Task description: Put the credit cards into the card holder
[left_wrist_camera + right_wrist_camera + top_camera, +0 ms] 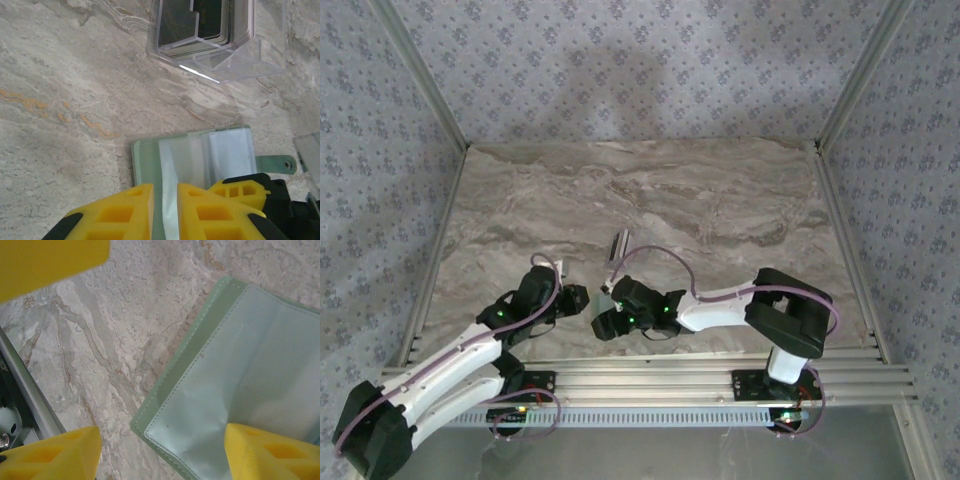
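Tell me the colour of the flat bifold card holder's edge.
Sage green; the card holder shows best in right wrist view.

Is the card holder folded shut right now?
No, the card holder lies open, its clear-sleeved inside facing up in the left wrist view.

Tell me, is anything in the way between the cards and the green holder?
Nothing lies between the cards and the holder, just bare table. But the cards stand inside a clear box, so its walls are around them.
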`<act>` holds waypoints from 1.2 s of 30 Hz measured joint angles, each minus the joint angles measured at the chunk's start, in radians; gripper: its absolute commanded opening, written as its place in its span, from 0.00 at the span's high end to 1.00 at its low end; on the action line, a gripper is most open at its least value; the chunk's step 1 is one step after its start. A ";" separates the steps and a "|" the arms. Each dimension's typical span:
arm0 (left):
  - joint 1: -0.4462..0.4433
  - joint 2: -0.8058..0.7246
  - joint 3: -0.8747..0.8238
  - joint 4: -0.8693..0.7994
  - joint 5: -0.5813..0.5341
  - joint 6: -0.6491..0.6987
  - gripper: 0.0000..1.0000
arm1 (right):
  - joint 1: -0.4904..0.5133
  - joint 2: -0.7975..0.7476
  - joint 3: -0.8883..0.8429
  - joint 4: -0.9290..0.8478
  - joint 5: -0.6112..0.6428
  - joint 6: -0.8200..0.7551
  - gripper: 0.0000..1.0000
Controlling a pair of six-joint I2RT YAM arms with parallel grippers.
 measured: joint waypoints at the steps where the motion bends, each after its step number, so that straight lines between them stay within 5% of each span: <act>1: 0.000 0.005 0.000 0.000 0.002 0.000 0.79 | 0.000 -0.015 0.000 -0.020 0.008 -0.008 0.31; 15: 0.087 0.108 0.032 0.035 0.032 0.000 0.62 | -0.144 -0.134 0.209 -0.358 0.261 -0.044 0.33; 24: 0.209 0.379 0.168 0.201 0.116 0.000 0.59 | -0.251 -0.032 0.282 -0.425 0.286 -0.051 0.37; 36: 0.254 0.729 0.338 0.341 0.193 0.042 0.60 | -0.333 0.051 0.323 -0.445 0.294 -0.074 0.49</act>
